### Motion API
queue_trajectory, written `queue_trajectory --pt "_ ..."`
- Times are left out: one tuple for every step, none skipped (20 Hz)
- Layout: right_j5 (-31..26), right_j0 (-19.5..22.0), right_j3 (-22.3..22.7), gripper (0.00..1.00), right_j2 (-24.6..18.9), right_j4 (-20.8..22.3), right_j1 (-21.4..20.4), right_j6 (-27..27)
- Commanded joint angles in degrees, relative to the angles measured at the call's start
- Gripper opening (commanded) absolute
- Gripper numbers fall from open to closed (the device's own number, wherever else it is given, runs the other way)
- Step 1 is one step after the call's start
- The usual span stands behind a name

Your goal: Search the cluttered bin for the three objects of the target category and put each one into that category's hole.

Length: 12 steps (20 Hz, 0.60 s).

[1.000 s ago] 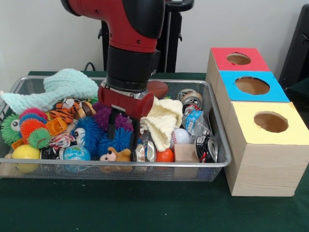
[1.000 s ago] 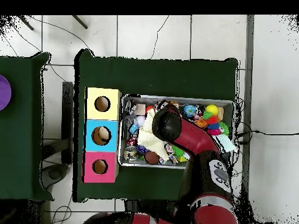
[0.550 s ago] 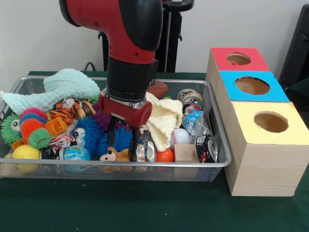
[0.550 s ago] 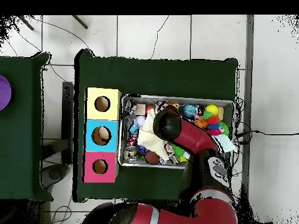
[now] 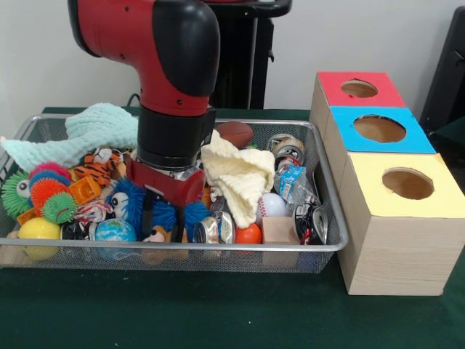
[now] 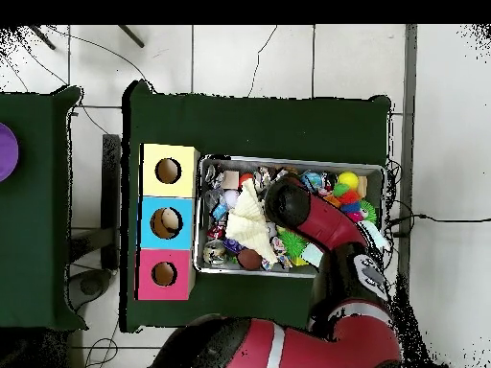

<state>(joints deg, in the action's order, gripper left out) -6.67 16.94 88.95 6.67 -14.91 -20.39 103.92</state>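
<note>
Reaching down into the silver wire-mesh bin point(image 5: 330, 243) among blue spiky rubber balls point(image 5: 134, 198), black two-fingered gripper point(image 5: 163, 222) jaws open.

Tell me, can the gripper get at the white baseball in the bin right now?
Probably yes. The baseball lies uncovered on top, beside the cream cloth, with nothing over it. The gripper is down among the blue fuzzy balls, so it would have to lift and shift sideways.

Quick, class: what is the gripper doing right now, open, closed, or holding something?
Gripper: open; it is down among the toys in the bin.
</note>
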Motion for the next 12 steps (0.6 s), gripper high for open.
queue_trajectory --pt "1.7 1.4 -4.4 1.00 -4.7 -0.1 3.7 7.8" --pt "1.6 1.3 -4.7 1.00 -4.7 0.0 3.9 7.7" --pt "1.6 1.3 -5.0 1.00 -4.7 0.0 4.1 7.6" --pt "1.7 1.2 -5.1 1.00 -4.6 0.1 4.1 7.7" --pt "1.7 1.1 -5.1 1.00 -4.4 0.1 4.1 7.7" --pt "1.5 0.9 -5.3 1.00 -4.1 0.1 4.1 7.8" --pt "1.4 0.7 -5.5 1.00 -3.9 0.0 4.2 7.8" --pt "1.3 0.4 -6.0 1.00 -3.6 -0.1 4.5 7.8" --pt "1.2 0.0 -6.5 1.00 -3.2 -0.2 4.7 7.8" --pt "1.1 0.0 -7.4 1.00 -3.2 -0.2 5.4 7.6" --pt "1.2 -0.1 -8.1 1.00 -3.1 -0.2 6.0 7.4" --pt "1.3 -0.2 -8.7 1.00 -3.0 -0.2 6.6 7.2"
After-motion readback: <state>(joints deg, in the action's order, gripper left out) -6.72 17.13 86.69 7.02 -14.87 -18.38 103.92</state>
